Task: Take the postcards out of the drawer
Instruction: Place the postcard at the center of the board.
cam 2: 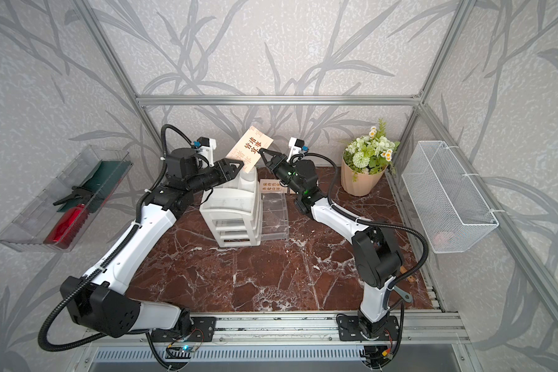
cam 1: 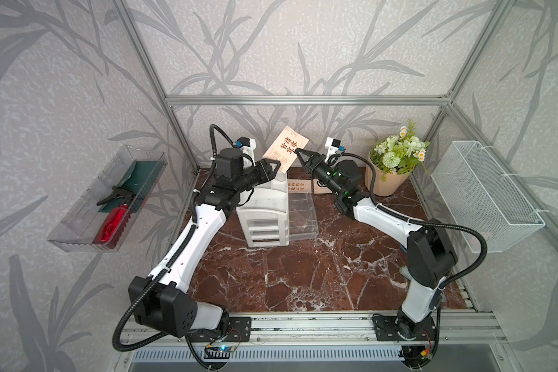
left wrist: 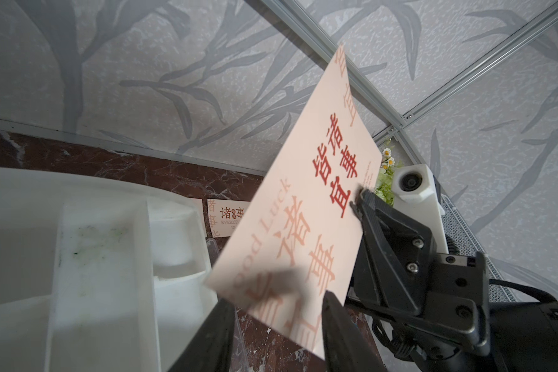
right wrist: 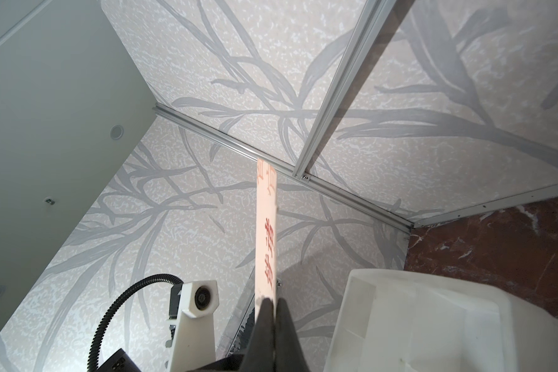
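Observation:
A peach postcard [cam 1: 287, 146] [cam 2: 250, 146] with red characters is held tilted in the air above the white drawer unit [cam 1: 264, 219]. My right gripper [cam 1: 298, 152] [right wrist: 271, 301] is shut on its edge; in the right wrist view the postcard [right wrist: 266, 232] shows edge-on. My left gripper [cam 1: 279, 167] [left wrist: 277, 298] is open, its fingers standing apart on either side of the postcard's [left wrist: 303, 225] lower corner. Two more postcards [cam 1: 295, 186] [cam 1: 321, 186] lie on the table behind the clear drawer [cam 1: 302, 209], which is pulled out to the unit's right.
A potted flower bunch [cam 1: 388, 174] stands at the back right. A white wire basket [cam 1: 484, 196] hangs on the right wall. A clear tray [cam 1: 78, 225] holding a red spray bottle [cam 1: 110, 225] hangs on the left wall. A small tool [cam 2: 403, 290] lies by the right arm's base.

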Available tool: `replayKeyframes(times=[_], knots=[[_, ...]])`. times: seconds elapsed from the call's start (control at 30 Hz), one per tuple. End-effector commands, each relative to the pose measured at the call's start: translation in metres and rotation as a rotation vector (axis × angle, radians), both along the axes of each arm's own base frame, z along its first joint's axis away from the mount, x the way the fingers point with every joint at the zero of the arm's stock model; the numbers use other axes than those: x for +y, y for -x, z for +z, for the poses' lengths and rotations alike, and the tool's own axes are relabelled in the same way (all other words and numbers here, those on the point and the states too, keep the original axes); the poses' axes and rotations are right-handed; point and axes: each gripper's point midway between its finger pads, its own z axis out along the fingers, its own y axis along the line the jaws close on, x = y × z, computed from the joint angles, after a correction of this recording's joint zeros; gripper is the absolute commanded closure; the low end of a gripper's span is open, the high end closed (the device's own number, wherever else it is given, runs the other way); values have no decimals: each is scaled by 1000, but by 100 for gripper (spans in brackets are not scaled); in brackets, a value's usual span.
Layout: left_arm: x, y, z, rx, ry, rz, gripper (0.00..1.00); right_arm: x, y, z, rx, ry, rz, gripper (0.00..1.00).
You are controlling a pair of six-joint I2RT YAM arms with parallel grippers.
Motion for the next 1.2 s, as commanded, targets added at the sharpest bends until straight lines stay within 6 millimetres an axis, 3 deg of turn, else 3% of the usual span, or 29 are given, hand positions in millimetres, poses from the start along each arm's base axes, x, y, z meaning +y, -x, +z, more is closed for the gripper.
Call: replayKeyframes(times=[0.0, 0.3, 0.6, 0.77, 0.97, 1.17], knots=[[2, 1, 14, -52, 35, -2, 56, 2, 16, 23, -58, -63, 34, 99], [10, 6, 23, -90, 46, 5, 64, 7, 22, 18, -53, -57, 39, 99], [16, 9, 28, -112, 60, 8, 91, 13, 23, 8, -48, -6, 29, 98], [19, 6, 29, -110, 68, 8, 100, 12, 24, 3, -41, 44, 8, 88], [25, 1, 31, -99, 91, -3, 100, 4, 28, 0, -51, 114, -35, 76], [39, -5, 25, -40, 92, -126, 100, -20, 32, 0, -67, 252, -59, 64]])
